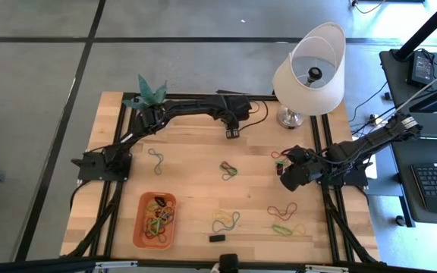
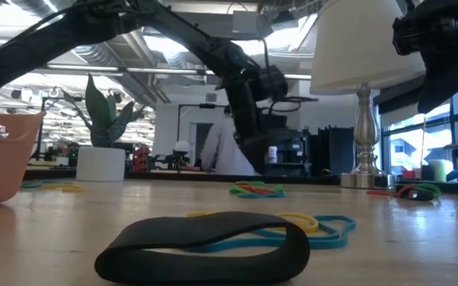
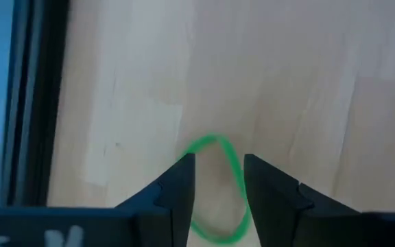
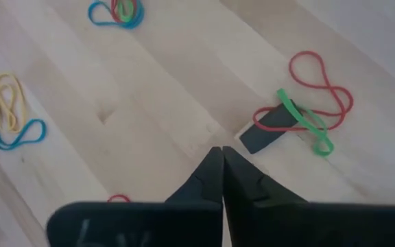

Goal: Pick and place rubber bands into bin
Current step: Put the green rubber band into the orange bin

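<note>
straddling a green rubber band [image 3: 219, 180] that lies flat on the wood, our left gripper [image 3: 218, 180] has its two fingers a little apart with the loop between them, nothing gripped yet; we judge this to be the reach-and-close step of one more pick. in the overhead view that left gripper [image 1: 234, 130] sits near the table's [image 1: 196, 155] far edge, well apart from the bin [image 1: 141, 236] at the near left. the next move, as we read it, calls for lowering onto the wood, closing on the thin loop, then a long carry back to the bin. our right gripper [image 4: 221, 175] hangs closed and empty over the right side [image 1: 290, 176], beside a red and green tangle [image 4: 306, 110] draped on a dark flat piece [image 4: 266, 132]. other bands are scattered mid-table and toward the near edge [image 1: 226, 221]. the bin already holds a heap of mixed bands [image 1: 158, 216], so we judge the job partly done, with many loops outstanding. a lamp [image 1: 309, 72] and a plant [image 1: 146, 92] stand at the back.
</note>
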You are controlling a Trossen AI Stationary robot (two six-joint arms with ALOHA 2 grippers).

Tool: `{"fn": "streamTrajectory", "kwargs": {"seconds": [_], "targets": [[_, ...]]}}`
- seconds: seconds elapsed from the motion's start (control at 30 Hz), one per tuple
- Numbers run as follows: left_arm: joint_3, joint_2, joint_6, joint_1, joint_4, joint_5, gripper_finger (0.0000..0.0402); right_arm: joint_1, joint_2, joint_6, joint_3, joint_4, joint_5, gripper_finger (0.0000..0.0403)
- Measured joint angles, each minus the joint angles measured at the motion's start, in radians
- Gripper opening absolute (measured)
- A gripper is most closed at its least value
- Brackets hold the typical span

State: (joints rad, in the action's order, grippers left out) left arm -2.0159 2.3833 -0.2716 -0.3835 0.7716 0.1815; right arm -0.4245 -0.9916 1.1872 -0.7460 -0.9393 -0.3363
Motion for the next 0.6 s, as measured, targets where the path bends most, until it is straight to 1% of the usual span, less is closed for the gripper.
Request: {"fn": "streamTrajectory", "kwargs": {"seconds": [0.13,0.23,0.27,0.37,0.47,0.6], "targets": [[0.0,0.0,0.141,0.001,0.007,-0.002,0.0121,0.0,0.0,0.031,0.0,0.001,-0.001,0.0],[0.0,0.0,0.244,-0.008,0.065,-0.015,0.0124,0.0,0.0,0.038,0.0,0.001,-0.001,0.0],[0.001,0.0,0.288,-0.013,0.084,-0.036,0.0126,0.0,0.0,0.038,0.0,0.0,-0.001,0.0],[0.001,0.0,0.442,-0.03,0.112,-0.09,0.0132,0.0,0.0,0.039,0.0,0.0,-0.022,0.0],[0.001,0.0,0.637,-0.046,0.1,-0.151,0.0135,0.0,0.0,0.039,0.0,0.0,-0.038,0.0],[0.001,0.0,0.846,-0.052,0.066,-0.173,0.0133,0.0,0.0,0.039,0.0,0.0,-0.039,0.0]]}}
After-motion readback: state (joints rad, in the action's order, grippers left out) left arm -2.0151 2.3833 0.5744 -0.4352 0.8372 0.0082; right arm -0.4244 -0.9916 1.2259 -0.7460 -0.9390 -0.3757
